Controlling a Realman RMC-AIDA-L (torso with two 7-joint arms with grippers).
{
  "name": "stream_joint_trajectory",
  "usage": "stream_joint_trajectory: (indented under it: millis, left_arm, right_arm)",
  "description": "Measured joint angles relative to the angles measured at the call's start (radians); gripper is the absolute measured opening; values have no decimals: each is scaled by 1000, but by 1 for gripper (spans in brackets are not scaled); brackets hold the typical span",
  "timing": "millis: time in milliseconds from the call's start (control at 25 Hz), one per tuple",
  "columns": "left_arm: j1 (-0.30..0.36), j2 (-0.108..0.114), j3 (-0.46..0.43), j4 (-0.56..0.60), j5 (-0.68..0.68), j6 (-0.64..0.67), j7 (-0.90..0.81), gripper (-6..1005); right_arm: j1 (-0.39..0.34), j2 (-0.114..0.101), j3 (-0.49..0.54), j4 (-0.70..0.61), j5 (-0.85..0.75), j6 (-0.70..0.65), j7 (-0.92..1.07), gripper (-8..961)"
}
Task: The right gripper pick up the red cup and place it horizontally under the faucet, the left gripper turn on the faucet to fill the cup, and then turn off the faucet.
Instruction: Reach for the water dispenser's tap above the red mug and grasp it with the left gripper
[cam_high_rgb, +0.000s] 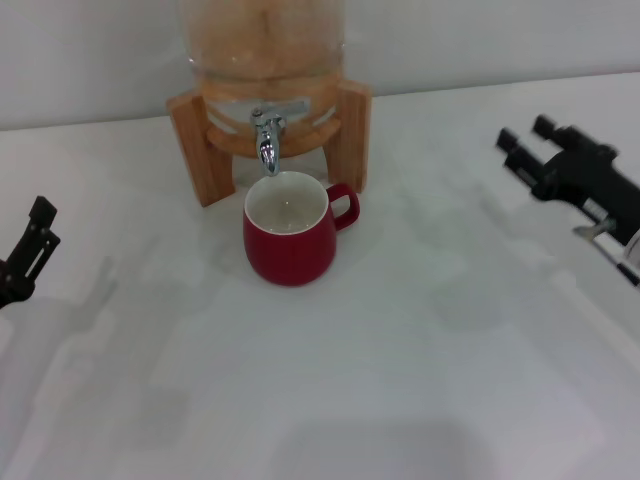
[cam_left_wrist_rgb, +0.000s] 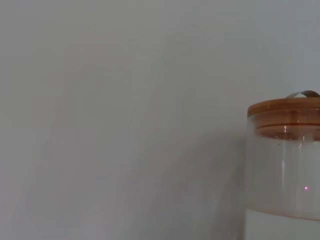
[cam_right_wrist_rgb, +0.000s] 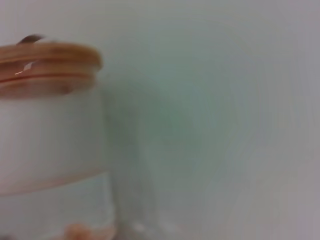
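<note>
The red cup (cam_high_rgb: 290, 235) stands upright on the white table, directly under the chrome faucet (cam_high_rgb: 268, 133), its handle pointing right. The faucet sticks out of a glass dispenser (cam_high_rgb: 262, 40) that rests in a wooden stand (cam_high_rgb: 200, 150). My right gripper (cam_high_rgb: 524, 148) hovers at the right edge of the head view, fingers apart and holding nothing, well away from the cup. At the left edge my left gripper (cam_high_rgb: 38, 228) is also far from the faucet. In the wrist views only the dispenser's glass body (cam_left_wrist_rgb: 282, 175) (cam_right_wrist_rgb: 50, 145) and wooden lid show.
A pale wall runs behind the dispenser. White table surface (cam_high_rgb: 400, 380) stretches in front of and around the cup.
</note>
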Motion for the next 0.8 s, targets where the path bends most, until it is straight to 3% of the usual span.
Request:
stream_joint_trajectory:
  millis: [320, 560, 800]
  left_arm:
    - [-20, 1, -4, 6, -26, -5, 5, 858]
    - [-15, -4, -4, 13, -41, 4, 18, 858]
    - [-15, -7, 4, 22, -32, 1, 28, 858]
  right_arm:
    - [3, 3, 60, 20, 177, -2, -172, 547]
    - [3, 0, 109, 61, 210, -11, -309, 549]
    - [-10, -14, 139, 79, 212, -37, -302, 552]
